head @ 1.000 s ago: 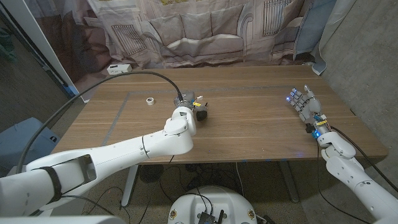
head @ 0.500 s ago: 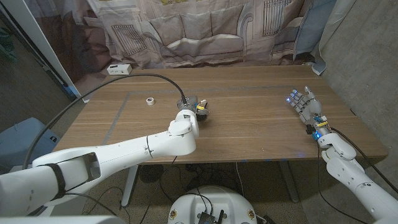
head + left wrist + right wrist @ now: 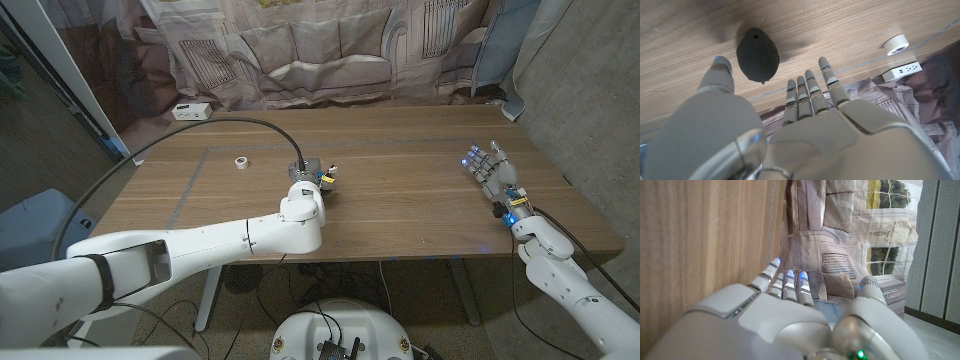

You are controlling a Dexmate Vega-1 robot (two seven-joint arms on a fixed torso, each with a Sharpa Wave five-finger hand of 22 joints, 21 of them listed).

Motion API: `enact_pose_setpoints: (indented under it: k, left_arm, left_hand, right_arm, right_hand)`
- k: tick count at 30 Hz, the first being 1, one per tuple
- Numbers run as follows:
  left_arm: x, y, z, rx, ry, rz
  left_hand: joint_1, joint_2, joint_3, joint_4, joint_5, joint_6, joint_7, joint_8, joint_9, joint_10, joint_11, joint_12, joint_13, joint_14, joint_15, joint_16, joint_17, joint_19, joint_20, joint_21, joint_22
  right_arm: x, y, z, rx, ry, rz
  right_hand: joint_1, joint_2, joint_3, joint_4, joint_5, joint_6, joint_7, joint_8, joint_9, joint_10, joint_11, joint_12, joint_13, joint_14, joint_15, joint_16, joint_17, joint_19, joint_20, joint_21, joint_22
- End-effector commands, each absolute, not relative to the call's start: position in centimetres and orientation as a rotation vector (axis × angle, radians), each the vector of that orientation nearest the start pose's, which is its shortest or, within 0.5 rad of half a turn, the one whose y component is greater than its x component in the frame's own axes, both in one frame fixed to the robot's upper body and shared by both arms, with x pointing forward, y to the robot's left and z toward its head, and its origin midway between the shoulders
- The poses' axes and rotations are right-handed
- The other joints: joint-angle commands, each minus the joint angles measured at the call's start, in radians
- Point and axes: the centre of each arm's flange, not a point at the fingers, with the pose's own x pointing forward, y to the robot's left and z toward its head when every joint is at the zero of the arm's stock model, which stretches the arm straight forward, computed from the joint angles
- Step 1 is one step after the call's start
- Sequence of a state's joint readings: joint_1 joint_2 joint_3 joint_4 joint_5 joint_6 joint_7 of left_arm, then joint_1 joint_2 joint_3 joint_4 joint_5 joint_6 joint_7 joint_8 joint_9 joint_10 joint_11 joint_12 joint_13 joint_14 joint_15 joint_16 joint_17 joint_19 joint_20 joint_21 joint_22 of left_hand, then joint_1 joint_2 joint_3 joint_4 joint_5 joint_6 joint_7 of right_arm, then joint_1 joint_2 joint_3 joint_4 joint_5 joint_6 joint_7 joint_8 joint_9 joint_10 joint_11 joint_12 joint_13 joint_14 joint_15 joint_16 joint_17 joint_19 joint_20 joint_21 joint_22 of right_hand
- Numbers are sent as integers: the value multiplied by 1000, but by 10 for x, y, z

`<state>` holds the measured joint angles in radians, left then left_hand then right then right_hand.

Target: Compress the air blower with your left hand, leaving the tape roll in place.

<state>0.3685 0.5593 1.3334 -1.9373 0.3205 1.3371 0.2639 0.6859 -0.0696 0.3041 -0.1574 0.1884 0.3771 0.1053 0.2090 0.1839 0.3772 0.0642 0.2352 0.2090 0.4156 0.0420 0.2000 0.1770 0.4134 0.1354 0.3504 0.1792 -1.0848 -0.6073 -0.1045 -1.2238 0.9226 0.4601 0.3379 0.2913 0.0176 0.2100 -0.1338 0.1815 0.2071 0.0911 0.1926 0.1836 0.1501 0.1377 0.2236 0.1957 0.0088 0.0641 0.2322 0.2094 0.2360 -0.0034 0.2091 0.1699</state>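
One wooden bench (image 3: 400,190) carries everything seen. The left hand (image 3: 805,125) is held over its middle, fingers (image 3: 812,90) spread and gripping nothing, just beside the air blower (image 3: 757,55), a matte black egg-shaped bulb with a small hole at one end. The right hand (image 3: 488,166) is seen near the bench's right edge, fingers apart and empty. The white tape roll (image 3: 241,161) lies well apart on the left.

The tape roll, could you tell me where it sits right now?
In the head view the tape roll lies on the table's far left part, apart from the left hand and near the white power strip.
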Motion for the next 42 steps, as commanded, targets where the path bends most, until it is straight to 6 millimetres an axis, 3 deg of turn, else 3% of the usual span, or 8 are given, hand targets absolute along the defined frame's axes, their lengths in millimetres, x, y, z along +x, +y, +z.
enact_pose_setpoints:
  k: [1,18,29,35,42]
  left_arm:
    - [575,81,-32,1439,-228,264]
    - [581,73,-36,1443,-230,236]
    - [581,72,-35,1449,-238,231]
    - [579,69,-33,1478,-244,233]
    - [576,70,-34,1466,-255,252]
  left_hand:
    - [16,2,9,-3,-3,11,-1,4,4,10,-3,8,4,10,-1,4,-1,12,0,-6,2]
    - [78,31,32,-11,-6,46,-7,8,4,33,-9,11,4,32,-15,5,-1,21,-8,-16,1]
    - [139,52,50,-14,-6,95,-19,15,4,77,-39,21,5,72,-32,11,-2,43,-35,-19,2]
    - [219,86,80,-24,1,115,-24,12,4,91,-49,19,6,83,-42,8,-1,50,-40,-25,3]
    - [376,102,113,-30,8,147,-33,8,6,118,-62,18,9,118,-62,9,-1,109,-48,-15,5]
  right_arm:
    - [589,-442,-100,188,-656,158]
    - [589,-443,-102,197,-668,146]
    - [587,-446,-104,205,-676,140]
    - [587,-446,-104,209,-687,138]
    - [587,-446,-104,214,-695,141]
  right_hand:
    - [-1,5,-6,1,-1,10,0,5,3,11,0,-4,3,11,4,-3,2,9,1,-3,2]
    - [0,6,-7,1,-1,14,-2,5,3,15,0,-4,3,16,4,-3,2,12,3,-5,2]
    - [-1,6,-8,1,-1,16,-2,5,3,17,-1,-4,3,19,5,-4,3,14,3,-5,2]
    - [0,7,-8,1,-1,16,-4,5,3,18,-1,-5,3,22,6,-3,3,15,4,-6,2]
    - [0,8,-8,1,-1,17,-3,5,3,18,-1,-6,3,25,6,-3,3,16,5,-6,2]
